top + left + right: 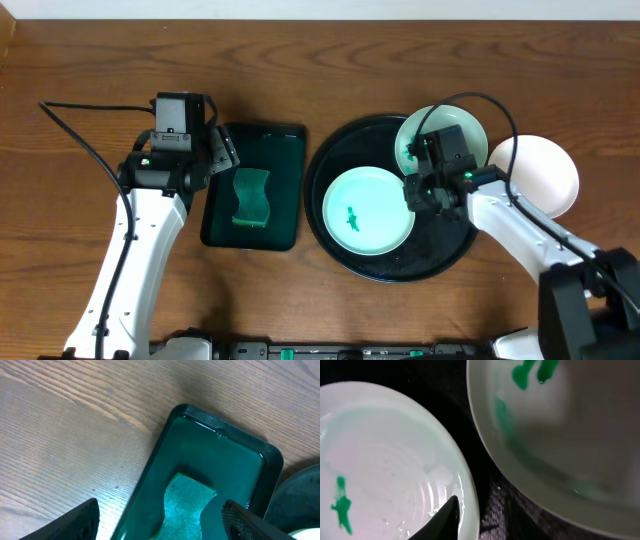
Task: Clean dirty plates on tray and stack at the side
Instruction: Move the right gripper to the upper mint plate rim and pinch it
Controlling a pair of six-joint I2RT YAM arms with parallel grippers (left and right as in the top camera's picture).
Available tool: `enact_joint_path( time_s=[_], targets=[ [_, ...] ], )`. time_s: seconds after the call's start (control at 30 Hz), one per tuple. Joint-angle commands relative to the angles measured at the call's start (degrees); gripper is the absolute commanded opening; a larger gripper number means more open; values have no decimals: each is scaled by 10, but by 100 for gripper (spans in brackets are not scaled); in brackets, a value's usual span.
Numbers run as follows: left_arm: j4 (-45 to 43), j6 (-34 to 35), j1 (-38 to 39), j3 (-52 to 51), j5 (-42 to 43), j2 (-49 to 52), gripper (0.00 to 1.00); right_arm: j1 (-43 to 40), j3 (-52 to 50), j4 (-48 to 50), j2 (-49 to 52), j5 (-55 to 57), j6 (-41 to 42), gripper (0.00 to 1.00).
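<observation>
The black tray [322,170] holds a pale mint plate [365,210] with a green smear at its centre. A second smeared plate [468,128] leans on the tray's back right rim. A clean white plate [545,175] lies on the table to the right. My right gripper [415,190] is closing on the middle plate's right rim. In the right wrist view one finger [447,515] lies inside that plate [385,460], while the other is dark against the tray [485,480]. The leaning plate [570,425] fills the upper right. My left gripper [222,150] hangs open and empty.
A dark green rectangular tray [285,150] left of the black tray holds a green sponge [250,197]. In the left wrist view the sponge [187,505] lies between my open left gripper [160,525] fingers, below them, in that tray [225,455]. Bare wooden table surrounds both trays.
</observation>
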State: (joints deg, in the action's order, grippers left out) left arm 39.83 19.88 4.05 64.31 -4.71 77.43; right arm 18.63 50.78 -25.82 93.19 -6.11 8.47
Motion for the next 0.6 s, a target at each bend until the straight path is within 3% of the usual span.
enact_joint_path(
  time_s=[0.0, 0.1, 0.27, 0.37, 0.57],
  targets=[
    [0, 3, -1, 5, -9, 0, 79, 9, -5, 7, 22, -18, -19, 26],
    [0, 3, -1, 5, -9, 0, 79, 13, -5, 11, 36, -19, -19, 22],
    [0, 3, -1, 5, -9, 0, 79, 13, -5, 12, 41, -10, -18, 1],
    [0, 3, -1, 5, -9, 0, 79, 13, -3, 4, 32, 14, 6, 1],
    [0, 3, -1, 5, -9, 0, 79, 13, 2, -56, -40, 90, 144, 1]
  ],
)
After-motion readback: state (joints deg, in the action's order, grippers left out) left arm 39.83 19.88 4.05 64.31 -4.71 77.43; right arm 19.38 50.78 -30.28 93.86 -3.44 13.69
